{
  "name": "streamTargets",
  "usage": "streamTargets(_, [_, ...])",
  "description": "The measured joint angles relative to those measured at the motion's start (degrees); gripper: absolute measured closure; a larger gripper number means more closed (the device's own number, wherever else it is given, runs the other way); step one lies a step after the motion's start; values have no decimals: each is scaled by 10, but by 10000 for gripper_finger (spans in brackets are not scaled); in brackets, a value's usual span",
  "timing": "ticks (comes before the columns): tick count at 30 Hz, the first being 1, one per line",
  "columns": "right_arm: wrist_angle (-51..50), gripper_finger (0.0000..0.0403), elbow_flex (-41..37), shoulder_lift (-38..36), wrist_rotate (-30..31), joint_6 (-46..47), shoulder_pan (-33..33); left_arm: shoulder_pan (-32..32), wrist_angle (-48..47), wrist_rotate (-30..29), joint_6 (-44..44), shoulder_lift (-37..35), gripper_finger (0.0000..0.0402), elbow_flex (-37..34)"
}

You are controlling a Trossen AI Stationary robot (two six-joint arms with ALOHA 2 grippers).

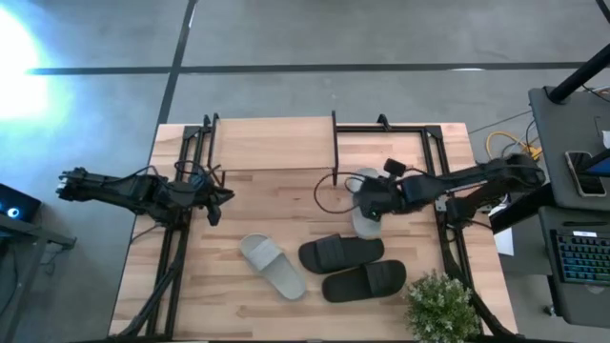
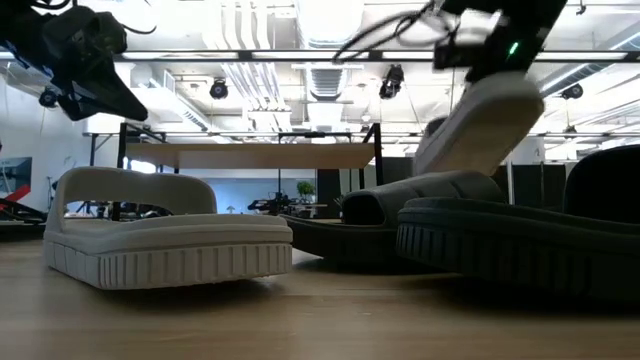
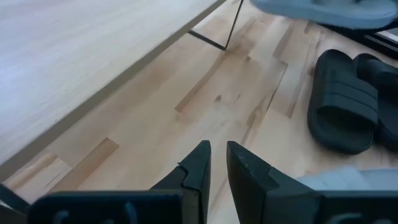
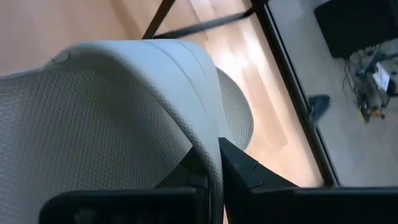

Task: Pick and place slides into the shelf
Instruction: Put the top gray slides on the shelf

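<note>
Right gripper (image 1: 372,202) clenched on one pale grey slide (image 1: 366,215), lifted off bench (image 1: 238,305), tilted, just right of shelf (image 1: 276,143). Left gripper (image 1: 215,202) nearly closed, empty, waiting at left. Nearer: second grey slide (image 1: 272,266) and black pair (image 1: 353,267) unplaced. Nothing shelved yet. No legible writing.

green potted plant (image 1: 440,305) at table corner; keyboard (image 1: 583,257) on side desk.
</note>
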Motion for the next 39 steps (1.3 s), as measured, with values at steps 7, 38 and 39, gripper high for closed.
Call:
streamTargets(7, [-24,390,149,41,71,26,88,0,-1,0,6,0,364,0])
streamTargets(38, [204,390,734,536,17,-358,-196,-1,-66,24,44,-150,364,24])
streamTargets(39, [217,390,734,537,15,-355,-199,-1,-64,23,45,-149,364,24])
